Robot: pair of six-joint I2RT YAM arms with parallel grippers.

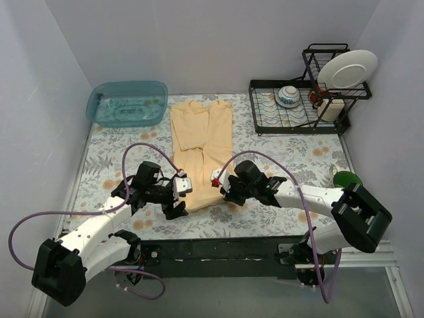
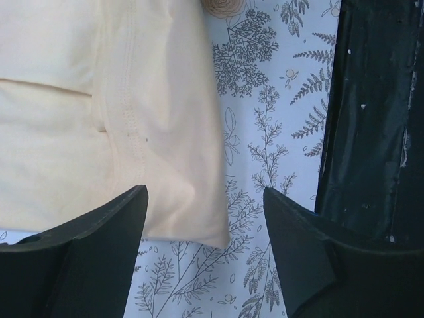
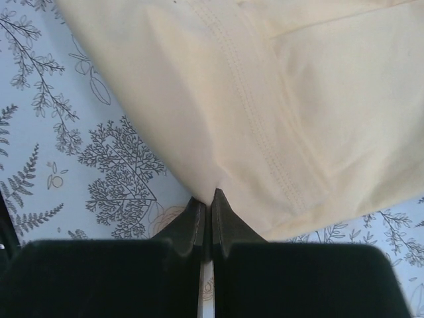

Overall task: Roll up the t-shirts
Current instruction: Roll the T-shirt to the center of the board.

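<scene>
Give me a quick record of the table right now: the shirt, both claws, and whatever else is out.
t-shirt: pale yellow, folded into a long strip, flat on the floral cloth, not rolled yet
left claw: open, straddling the strip's near corner
right claw: shut on the strip's near edge, it seems
far left: blue tub
far right: dish rack with plate and bowl

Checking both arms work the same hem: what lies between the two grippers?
In the top view, only the near end of the t-shirt lies between the left gripper and the right gripper, on the floral table covering.
</scene>
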